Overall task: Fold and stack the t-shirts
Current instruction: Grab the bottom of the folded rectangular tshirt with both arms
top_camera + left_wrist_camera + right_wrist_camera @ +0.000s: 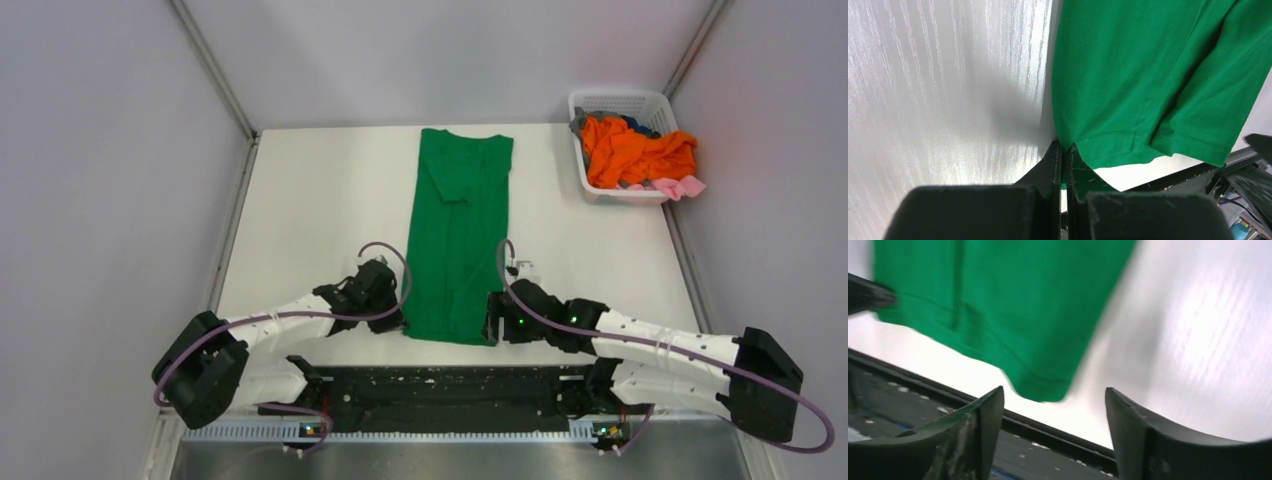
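Observation:
A bright green t-shirt point(455, 235) lies folded into a long narrow strip down the middle of the white table, collar end at the back. My left gripper point(398, 325) is shut on the shirt's near left hem corner; in the left wrist view the gripper point(1064, 146) pinches the green hem point(1108, 142). My right gripper point(492, 325) is open beside the near right corner; in the right wrist view the gripper point(1053, 392) has the green corner point(1043, 380) just beyond its spread jaws, untouched. An orange t-shirt point(635, 150) lies in the basket with grey, blue and pink ones.
The white lattice basket point(590, 185) stands at the back right of the table. A black rail point(440, 385) runs along the near edge between the arm bases. Metal frame posts rise at the back corners.

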